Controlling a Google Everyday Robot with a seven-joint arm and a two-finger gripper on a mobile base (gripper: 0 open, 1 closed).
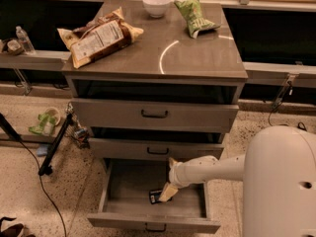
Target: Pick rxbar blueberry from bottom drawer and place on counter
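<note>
We're watching the big white robot arm (pixel 217 168) reaching into the grey three-drawer cabinet (pixel 155 115). Its smooth grey-brown counter (pixel 197 58) is carrying a large brown-and-white chip bag (pixel 98 36), a green crinkled snack bag (pixel 196 16) and a small white bowl (pixel 157 5). The deep grey bottom drawer (pixel 153 223) is standing open. Inside, the tan gripper (pixel 167 192) is pointing down onto the small dark blue rxbar blueberry (pixel 155 196), which is lying on the drawer floor; the gripper is open, not gripping it.

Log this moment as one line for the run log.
stage: pick | tool: inside open bottom drawer, at rxbar | rxbar: on drawer floor | counter: no bar yet
</note>
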